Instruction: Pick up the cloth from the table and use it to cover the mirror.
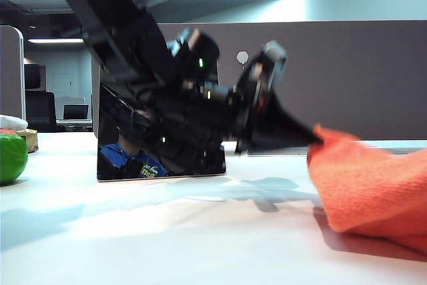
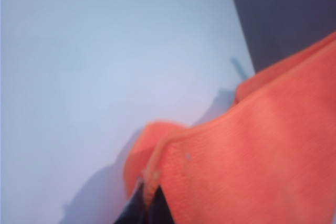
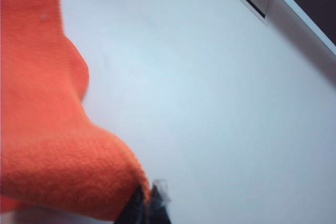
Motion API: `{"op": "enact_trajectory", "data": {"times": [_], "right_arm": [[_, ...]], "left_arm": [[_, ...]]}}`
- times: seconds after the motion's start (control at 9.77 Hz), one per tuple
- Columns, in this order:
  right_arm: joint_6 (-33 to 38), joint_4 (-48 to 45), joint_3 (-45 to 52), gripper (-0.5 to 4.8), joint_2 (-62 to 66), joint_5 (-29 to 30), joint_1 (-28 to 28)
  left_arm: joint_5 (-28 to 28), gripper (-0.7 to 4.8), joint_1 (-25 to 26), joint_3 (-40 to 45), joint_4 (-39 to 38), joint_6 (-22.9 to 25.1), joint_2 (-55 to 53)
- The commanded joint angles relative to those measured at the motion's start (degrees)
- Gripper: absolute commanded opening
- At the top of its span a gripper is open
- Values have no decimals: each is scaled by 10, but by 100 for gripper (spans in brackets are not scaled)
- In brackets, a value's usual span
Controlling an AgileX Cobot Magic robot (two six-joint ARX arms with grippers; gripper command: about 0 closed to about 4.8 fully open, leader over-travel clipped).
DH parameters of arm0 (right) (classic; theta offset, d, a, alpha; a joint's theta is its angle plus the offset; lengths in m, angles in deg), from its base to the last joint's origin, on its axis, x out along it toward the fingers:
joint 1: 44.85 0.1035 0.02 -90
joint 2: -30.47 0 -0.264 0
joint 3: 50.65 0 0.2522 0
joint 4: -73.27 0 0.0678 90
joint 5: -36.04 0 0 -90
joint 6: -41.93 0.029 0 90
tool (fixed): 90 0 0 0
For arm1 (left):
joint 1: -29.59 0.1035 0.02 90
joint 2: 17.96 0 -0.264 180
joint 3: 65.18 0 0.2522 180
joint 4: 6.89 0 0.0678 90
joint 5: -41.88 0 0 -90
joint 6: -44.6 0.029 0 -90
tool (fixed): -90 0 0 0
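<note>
a: why is the cloth [image 1: 370, 191] sitting peaked like that on the table [image 1: 167, 238]?

b: both arms are pinching it. the left gripper [image 2: 144, 203] is reaching across in front of the mirror [image 1: 160, 165], its jaws clamped tight on one corner of the cloth [image 2: 252, 156], which is why that corner is standing up off the table [image 2: 94, 66].

a: and the right gripper [image 3: 147, 205]?

b: out of the exterior view, but its wrist view is showing its tips closed on another edge of the cloth [image 3: 47, 129], well above the table [image 3: 210, 103]. two grips, i'm guessing, so the cloth can be spread wide before it's draped.

a: where's the cloth sitting against the mirror?

b: well apart, off to the right; the mirror is standing upright near the back, still bare.

a: counts?

b: one cloth, one mirror, two grippers, one green round object [image 1: 12, 158] at the left edge.
</note>
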Motion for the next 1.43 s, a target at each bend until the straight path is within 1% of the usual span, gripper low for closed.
{"op": "enact_trajectory", "data": {"times": [0.1,0.2,0.41,0.51,0.61,0.72,0.82,0.92,1.02,1.13,1.23,1.33,1.43], "right_arm": [[-128,-212,-1,-1,3,-14,1],[-171,-363,-2,-1,19,53,-21],[-171,-380,-2,-1,22,83,-41],[-171,-397,-4,-1,33,111,-82],[-171,-400,-7,-1,32,131,-101],[-173,-426,-10,-1,40,227,-182],[-181,-443,-10,-1,49,270,-234],[-196,-473,-13,-1,68,363,-309],[-196,-476,-17,-1,77,381,-324],[-198,-478,-38,-1,107,424,-360],[-208,-485,-70,-1,146,457,-384],[-217,-498,-96,-1,181,478,-387],[-218,-501,-110,-1,197,483,-387]], "left_arm": [[-62,-6,-1,-2,7,-20,84],[-178,-6,-1,-1,-94,-17,162],[-196,-6,-1,-1,-113,6,179],[-217,-6,0,-1,-136,20,205],[-222,-6,0,-1,-140,19,214],[-260,-6,0,-1,-157,19,243],[-301,-6,7,-1,-170,19,263],[-358,-6,15,0,-186,18,292],[-361,-6,18,0,-190,19,299],[-378,-6,26,0,-200,14,317],[-384,-6,38,0,-215,14,337],[-386,-6,48,0,-229,7,350],[-389,-6,52,0,-238,7,356]]}}
